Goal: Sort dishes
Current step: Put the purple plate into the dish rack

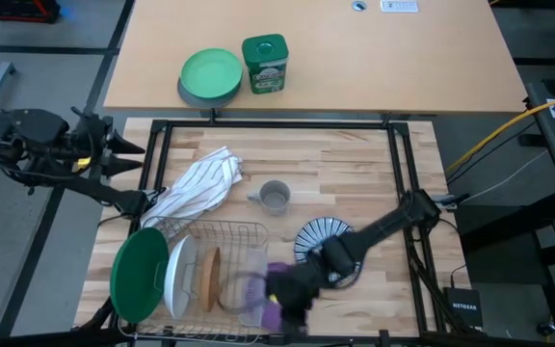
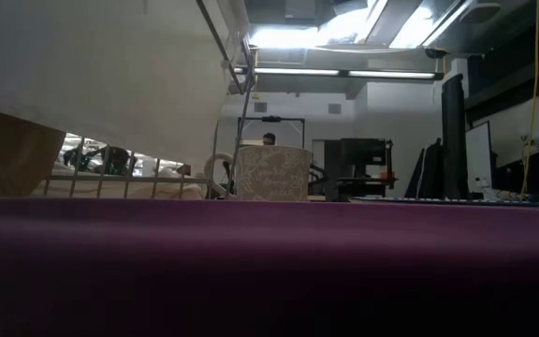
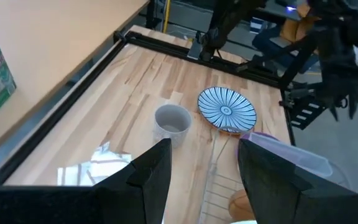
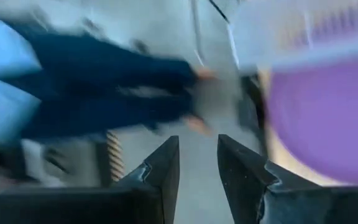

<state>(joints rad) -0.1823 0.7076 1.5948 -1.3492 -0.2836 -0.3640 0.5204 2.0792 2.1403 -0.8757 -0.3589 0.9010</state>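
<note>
From above, the wooden table holds a wire dish rack at the lower left of the frame. A large dark green plate leans at its left end, with a white plate next to it and a brown plate a slot further right, all standing on edge. The purple plate sits low in the frame just right of the rack, where the right gripper is; how the two meet is too blurred to tell. In the right wrist view the fingers stand slightly apart with nothing between them, and the purple plate fills the right side. A person in dark trousers shows blurred beyond.

The blue-and-white striped plate lies flat at lower centre of the overhead frame, partly under the right arm, its own rim showing orange-brown at the edge in the left wrist view. A small grey mug stands in the middle of the table, and a striped cloth is bunched to its left.

The left gripper waits off the table's left edge, its jaws spread and holding nothing.

On the tan desk at the top stand a light green plate and a green tin; its label is too small to read. At the lower right a black box on the floor reads "NETGEAR".
</note>
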